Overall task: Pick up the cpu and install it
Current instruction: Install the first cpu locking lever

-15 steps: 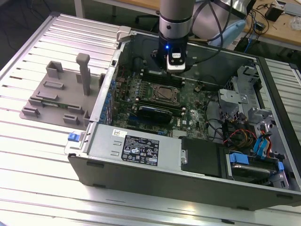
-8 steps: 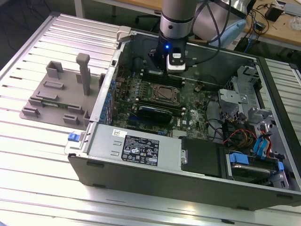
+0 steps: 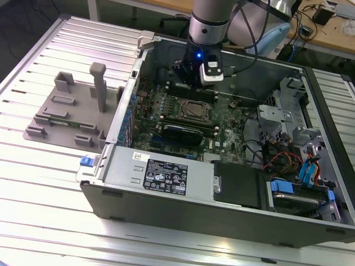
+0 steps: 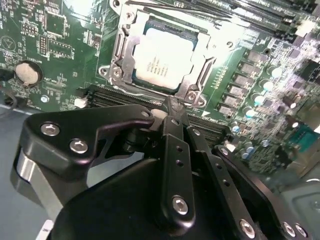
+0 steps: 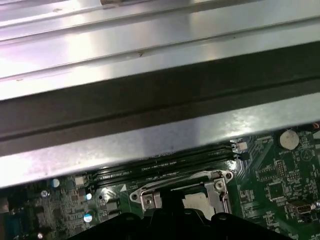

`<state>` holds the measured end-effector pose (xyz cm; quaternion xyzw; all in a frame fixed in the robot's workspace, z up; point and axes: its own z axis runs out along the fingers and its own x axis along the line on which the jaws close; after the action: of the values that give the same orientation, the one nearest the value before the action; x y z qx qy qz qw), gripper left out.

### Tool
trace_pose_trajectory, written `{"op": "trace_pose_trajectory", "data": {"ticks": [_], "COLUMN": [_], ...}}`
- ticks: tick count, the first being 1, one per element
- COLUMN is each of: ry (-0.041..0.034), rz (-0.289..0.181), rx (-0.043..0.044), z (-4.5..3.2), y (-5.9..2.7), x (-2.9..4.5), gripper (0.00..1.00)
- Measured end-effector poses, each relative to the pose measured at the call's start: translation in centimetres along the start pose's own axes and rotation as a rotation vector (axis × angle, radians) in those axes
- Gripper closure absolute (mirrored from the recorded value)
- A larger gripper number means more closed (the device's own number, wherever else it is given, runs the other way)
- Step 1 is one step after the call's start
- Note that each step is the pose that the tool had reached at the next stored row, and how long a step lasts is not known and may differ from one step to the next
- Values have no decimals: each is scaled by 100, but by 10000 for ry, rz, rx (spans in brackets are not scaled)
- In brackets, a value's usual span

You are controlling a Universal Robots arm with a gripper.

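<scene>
The cpu (image 4: 162,57) lies flat in the socket frame (image 4: 120,50) at the middle of the motherboard (image 3: 233,119). The gripper (image 4: 172,107), its fingers drawn together on nothing, hangs just beside the socket's edge, toward the case's (image 3: 166,197) rear wall.

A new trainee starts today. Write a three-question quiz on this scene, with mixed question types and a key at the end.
1. True or false: the cpu lies in the socket.
2. Where is the gripper? A) outside, over the table B) inside the computer case, above the motherboard C) over the drive bays
3. Fill in: the grey fixture stands to the exterior view's ____ of the case.
Key: 1 true; 2 B; 3 left.
</scene>
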<state>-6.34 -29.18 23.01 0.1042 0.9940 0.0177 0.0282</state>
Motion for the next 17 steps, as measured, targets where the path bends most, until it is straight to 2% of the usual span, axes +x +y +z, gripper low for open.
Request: {"op": "trace_pose_trajectory", "data": {"ticks": [2,7,15,17], "ry": [8,48,75,77], "rz": [-154,-1147,-1572,-1572], "rx": [-7,-60,-80,-80], "z": [0,6,15,14], "y": [1,7,-6,-34], "x": [-8,-40,-189,-195], "gripper": [89,89,89,89]}}
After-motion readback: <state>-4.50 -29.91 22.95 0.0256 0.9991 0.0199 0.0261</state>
